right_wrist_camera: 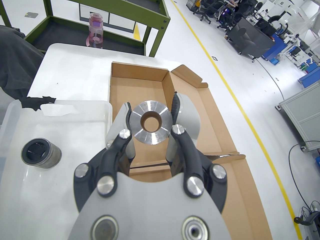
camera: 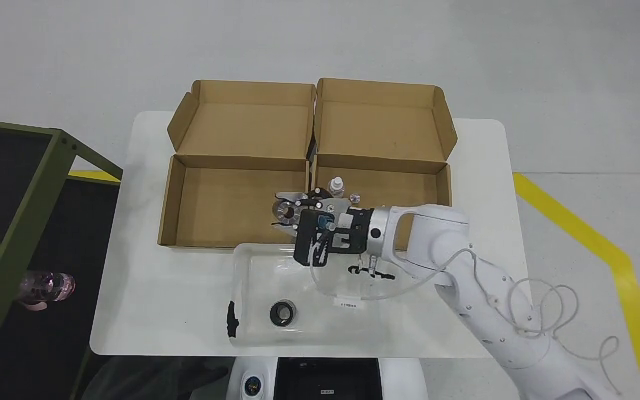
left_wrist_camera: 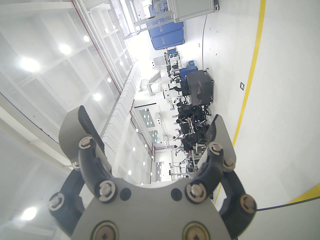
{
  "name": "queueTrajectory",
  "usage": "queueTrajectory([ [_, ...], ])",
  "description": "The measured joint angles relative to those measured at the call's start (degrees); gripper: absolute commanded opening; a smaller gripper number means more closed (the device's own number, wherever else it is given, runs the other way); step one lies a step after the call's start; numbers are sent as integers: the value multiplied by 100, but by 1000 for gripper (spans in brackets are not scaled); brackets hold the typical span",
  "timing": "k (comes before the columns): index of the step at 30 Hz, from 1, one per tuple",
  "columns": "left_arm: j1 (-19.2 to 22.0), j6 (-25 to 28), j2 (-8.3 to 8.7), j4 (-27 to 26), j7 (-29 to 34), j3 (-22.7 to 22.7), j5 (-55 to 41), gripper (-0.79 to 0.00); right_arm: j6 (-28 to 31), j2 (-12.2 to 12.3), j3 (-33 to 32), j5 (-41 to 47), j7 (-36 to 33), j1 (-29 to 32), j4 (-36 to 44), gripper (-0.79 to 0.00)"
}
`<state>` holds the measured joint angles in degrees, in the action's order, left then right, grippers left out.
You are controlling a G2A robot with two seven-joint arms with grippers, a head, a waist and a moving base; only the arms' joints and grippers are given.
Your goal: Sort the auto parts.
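Observation:
My right gripper [right_wrist_camera: 151, 106] [camera: 289, 211] is shut on a flat silver metal ring [right_wrist_camera: 151, 122] [camera: 283, 211] with a round centre hole. It hangs over the near right part of the left cardboard box [right_wrist_camera: 140, 88] [camera: 220, 205], close to the clear plastic bin [right_wrist_camera: 75, 106] [camera: 240, 290]. A dark cylindrical bearing [right_wrist_camera: 41, 152] [camera: 283, 314] lies on the bin's floor. My left gripper [left_wrist_camera: 150, 116] is open with nothing between its fingers, and it points roughly level across the hall.
A second open cardboard box [camera: 400, 185] stands beside the left one. Black tape [right_wrist_camera: 37, 100] marks the bin's rim. Off the table's left edge stands a green cart [camera: 40, 200] with a pink bottle [right_wrist_camera: 95, 29] on it.

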<state>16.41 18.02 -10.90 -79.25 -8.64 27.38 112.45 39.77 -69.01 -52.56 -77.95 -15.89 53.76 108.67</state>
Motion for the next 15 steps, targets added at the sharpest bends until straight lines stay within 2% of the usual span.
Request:
queueTrajectory([
  [7, 0, 0, 0, 0, 0, 0, 0, 0, -17, -32, 36, -81, 31, -152, -44, -785],
  [15, 0, 0, 0, 0, 0, 0, 0, 0, -131, -136, 217, 56, 67, -496, -529, -785],
])
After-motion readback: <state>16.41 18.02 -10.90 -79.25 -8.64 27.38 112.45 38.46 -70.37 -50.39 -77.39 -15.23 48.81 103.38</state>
